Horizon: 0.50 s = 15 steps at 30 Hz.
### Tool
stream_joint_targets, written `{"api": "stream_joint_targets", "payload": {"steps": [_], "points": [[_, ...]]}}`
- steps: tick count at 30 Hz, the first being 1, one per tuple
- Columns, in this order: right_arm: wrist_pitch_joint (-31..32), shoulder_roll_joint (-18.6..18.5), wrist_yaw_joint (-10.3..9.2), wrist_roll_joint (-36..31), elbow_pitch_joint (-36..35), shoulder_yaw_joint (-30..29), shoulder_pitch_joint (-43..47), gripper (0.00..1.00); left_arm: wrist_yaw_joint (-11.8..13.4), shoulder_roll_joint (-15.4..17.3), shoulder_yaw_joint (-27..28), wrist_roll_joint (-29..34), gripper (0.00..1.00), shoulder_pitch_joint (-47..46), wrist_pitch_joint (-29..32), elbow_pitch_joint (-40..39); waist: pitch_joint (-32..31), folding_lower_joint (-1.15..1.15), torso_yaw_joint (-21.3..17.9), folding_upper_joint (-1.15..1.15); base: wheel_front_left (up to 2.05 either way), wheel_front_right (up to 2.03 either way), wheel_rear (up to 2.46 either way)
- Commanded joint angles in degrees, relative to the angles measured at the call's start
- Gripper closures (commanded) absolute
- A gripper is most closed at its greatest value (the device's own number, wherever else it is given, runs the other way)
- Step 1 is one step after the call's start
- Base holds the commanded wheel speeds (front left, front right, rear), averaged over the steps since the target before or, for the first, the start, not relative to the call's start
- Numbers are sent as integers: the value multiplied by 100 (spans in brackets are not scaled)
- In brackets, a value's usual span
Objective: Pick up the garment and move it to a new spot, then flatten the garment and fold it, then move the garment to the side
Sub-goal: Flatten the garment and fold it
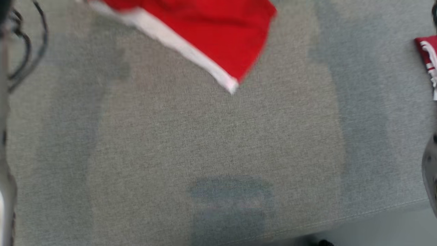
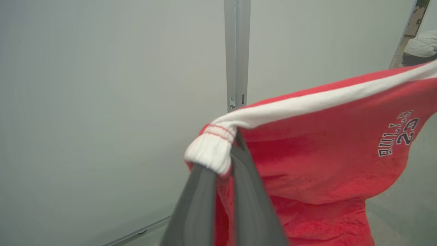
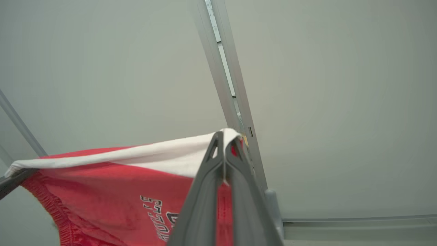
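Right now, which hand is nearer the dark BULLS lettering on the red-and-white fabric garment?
Right. The right hand grips near the lettering; the left hand holds the ribbed corner, far from it.

**Red and white over grey**

The garment (image 1: 211,30) shows bright red with a white stripe, ribbed cuff white with thin red lines, lettering dark, edged white. Mottled grey tablecloth (image 1: 218,143); at three o'clock, another red-and-white cloth (image 1: 426,54). Fingers (image 2: 194,212) dark grey.
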Motion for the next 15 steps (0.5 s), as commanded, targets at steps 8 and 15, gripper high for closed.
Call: {"api": "stream_joint_targets", "payload": {"steps": [8,15], "points": [[-1325,501,-2,-801,1568,-208,-1507,100,-189,-41,-107,527,100,-1279,-1876,1473,1041,-2,35,0,0,0,0],[-1669,452,-4,-485,2145,360,-1127,100,-281,-104,-529,270,100,-858,-2710,2433,1355,-2,139,0,0,0,0]]}}
